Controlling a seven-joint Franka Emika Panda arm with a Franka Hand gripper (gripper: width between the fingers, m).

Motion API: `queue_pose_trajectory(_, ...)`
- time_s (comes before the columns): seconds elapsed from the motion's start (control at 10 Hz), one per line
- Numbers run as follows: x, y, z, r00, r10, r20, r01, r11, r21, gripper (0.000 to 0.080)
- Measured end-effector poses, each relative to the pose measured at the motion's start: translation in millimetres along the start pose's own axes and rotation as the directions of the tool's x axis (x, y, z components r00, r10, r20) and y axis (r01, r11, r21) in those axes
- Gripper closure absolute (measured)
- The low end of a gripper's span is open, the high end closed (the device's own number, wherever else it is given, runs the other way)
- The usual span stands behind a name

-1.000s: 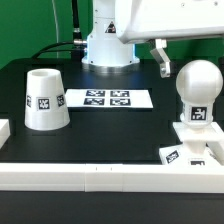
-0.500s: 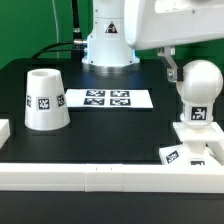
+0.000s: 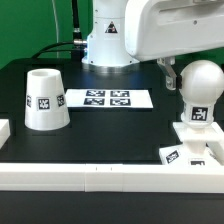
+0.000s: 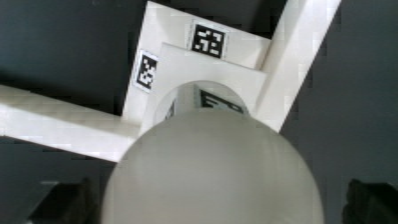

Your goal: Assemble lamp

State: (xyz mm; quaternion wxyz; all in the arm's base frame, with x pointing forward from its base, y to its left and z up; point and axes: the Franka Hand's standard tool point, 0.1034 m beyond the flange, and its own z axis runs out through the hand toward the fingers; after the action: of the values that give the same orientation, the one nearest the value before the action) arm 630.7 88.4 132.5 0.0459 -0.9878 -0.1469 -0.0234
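bulb [image 3: 201, 82]: smooth white dome, upright | fingers [image 3: 170, 73]: spread apart, gripping nothing

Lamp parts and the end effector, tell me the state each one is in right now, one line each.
shade: standing apart on its wide end, opening up, untouched.
bulb: upright on the base, round top up, not gripped.
base: lying flat, carrying the bulb.
end effector: open, a finger to either side of the bulb, not yet closed on it.
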Motion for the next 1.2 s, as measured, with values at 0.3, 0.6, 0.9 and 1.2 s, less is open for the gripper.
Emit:
queue_pose_trajectory(0.3,1.7,1.4,-0.4,0.998,-0.058,-0.001,0.058,0.998,-0.012,0.0101)
queue_pose_trajectory(0.6,1.5,1.8,0.0,0.997,-0.075,0.0,0.075,0.997,-0.012,0.0226)
queue_pose_trajectory(0.9,1.5,1.8,0.1,0.999,-0.054,0.0,0.054,0.998,-0.011,0.0226)
queue_pose_trajectory(1.2,1.6,3.5,-0.9,0.972,0.236,-0.014,-0.236,0.972,0.016,0.0225)
